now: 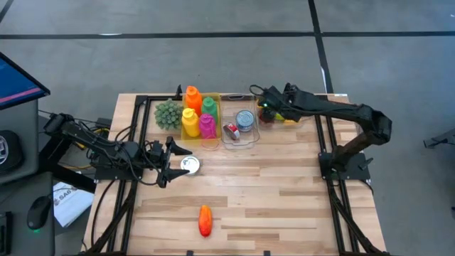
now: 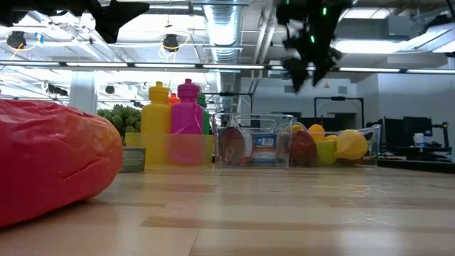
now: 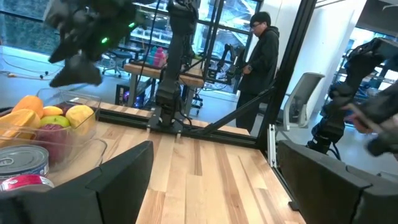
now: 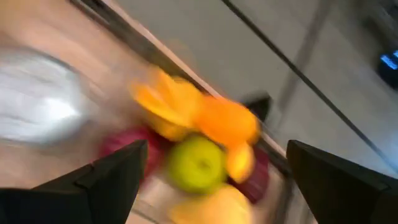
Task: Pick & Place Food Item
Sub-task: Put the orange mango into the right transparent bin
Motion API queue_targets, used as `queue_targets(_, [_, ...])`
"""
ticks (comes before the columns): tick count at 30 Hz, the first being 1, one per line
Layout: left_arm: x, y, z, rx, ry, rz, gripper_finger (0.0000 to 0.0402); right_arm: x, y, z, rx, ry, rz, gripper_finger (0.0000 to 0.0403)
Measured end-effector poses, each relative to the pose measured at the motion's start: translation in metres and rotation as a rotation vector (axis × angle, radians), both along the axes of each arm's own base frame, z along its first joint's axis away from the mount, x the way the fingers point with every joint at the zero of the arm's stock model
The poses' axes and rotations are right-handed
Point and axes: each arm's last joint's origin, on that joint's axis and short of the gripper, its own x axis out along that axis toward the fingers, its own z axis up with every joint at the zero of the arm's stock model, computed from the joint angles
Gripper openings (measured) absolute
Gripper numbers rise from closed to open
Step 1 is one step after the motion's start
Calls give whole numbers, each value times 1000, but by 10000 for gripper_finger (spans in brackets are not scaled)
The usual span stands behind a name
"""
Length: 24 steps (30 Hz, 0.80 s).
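Food item most likely meant: the lone orange-and-red pepper-like piece (image 1: 205, 220), lying on the wooden slatted tabletop (image 1: 284, 192) at its near edge, well apart from everything else. Its long axis runs roughly front to back, the orange end pointing toward the clear plastic bin of fruit (image 1: 274, 114); in the low view it bulks up close as a glossy red mass (image 2: 53, 160).

Right end effector (image 1: 264, 107) hangs above that fruit bin at the far side, fingers spread wide, holding nothing; its wrist view looks down on a green apple (image 4: 199, 165), orange pieces and something dark red. The pepper piece lies well away from the bin, diagonally toward the front.

Left end effector (image 1: 168, 165) is released too, high over the tabletop just beside a small round silver can (image 1: 190, 166). Judged the nearer arm: the pepper piece lies forward of that can and slightly to the bin's side.
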Motion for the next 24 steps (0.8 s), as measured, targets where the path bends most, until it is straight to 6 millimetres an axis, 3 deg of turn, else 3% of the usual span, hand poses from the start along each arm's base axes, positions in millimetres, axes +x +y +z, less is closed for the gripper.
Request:
queue_targets(10, [0, 0, 0, 2, 0, 1, 332, 10, 67, 43, 95, -308, 447, 378])
queue_targets(17, [0, 0, 0, -19, 2, -10, 332, 24, 116, 50, 208, -441, 713, 378])
queue_targets(24, [1, -8, -5, -114, 47, -165, 332, 49, 155, 42, 197, -506, 858, 378])
